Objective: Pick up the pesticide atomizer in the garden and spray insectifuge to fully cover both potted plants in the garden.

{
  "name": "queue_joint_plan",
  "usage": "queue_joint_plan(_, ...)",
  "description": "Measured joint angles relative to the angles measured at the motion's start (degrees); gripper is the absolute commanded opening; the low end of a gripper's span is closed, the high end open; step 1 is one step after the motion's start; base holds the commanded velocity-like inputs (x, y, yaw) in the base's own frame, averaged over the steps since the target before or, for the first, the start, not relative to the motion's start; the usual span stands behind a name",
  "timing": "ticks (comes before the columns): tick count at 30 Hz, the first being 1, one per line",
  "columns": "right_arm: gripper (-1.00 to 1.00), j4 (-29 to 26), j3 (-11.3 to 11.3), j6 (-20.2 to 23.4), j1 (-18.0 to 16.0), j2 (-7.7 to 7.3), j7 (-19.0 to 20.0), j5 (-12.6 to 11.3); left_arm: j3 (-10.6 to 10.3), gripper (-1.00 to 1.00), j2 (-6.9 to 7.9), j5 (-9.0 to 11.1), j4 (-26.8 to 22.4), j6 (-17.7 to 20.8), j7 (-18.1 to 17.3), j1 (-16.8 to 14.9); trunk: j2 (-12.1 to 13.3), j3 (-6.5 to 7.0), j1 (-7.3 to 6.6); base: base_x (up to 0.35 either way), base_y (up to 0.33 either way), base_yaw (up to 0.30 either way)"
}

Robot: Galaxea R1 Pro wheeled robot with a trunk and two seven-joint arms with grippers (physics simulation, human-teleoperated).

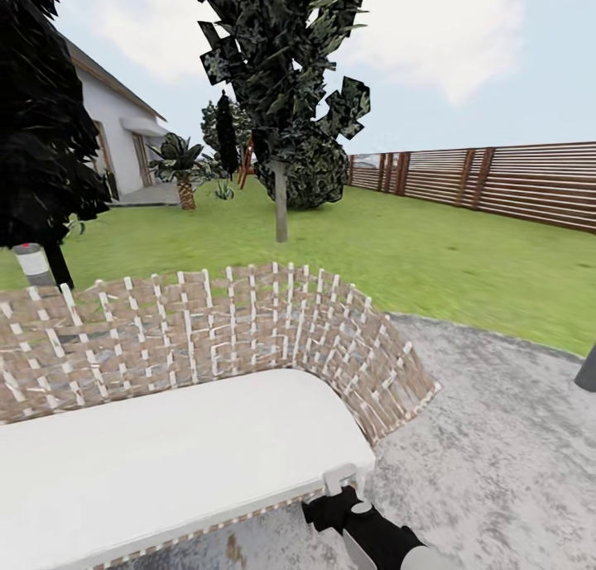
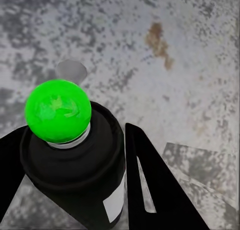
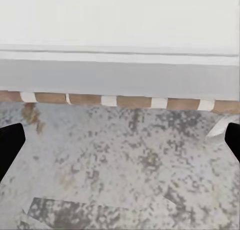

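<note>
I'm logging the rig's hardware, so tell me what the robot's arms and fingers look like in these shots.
The left gripper's fingers are flat, matte black and wedge-shaped, one with a narrow slot. The right gripper's fingers are also black with blunt tips. In the head view the right arm has a black wrist, a pale grey round joint cap and a white bracket. No cables or markings show.

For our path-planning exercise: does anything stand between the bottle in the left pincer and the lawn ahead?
Yes. The left pincer grips the bottle, and a curved wicker sofa with a white cushion stands directly ahead, between the robot and the lawn. A tree trunk stands on the grass beyond it.
</note>
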Motion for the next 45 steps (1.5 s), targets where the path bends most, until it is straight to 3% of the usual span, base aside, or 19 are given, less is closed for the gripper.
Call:
queue_joint_plan(20,1.00,-0.2,-0.1,-0.1,0.0,-0.01,0.0,0.0,0.1,-1.00,0.00,0.0,0.1,-0.1,0.0,0.0,0.0,0.00,0.00,0.287,-0.132,0.258)
queue_joint_plan(39,1.00,-1.2,0.0,-0.7,0.0,0.00,0.0,0.1,0.1,-1.00,-0.01,0.0,0.1,-0.1,0.0,0.0,0.0,0.00,0.00,0.311,0.000,0.005)
queue_joint_plan(45,1.00,-0.7,0.0,-0.4,-0.9,0.00,0.5,0.0,0.0,-1.00,1.63,0.2,0.5,-0.9,-0.1,1.4,0.0,0.00,0.00,-0.318,0.000,0.000)
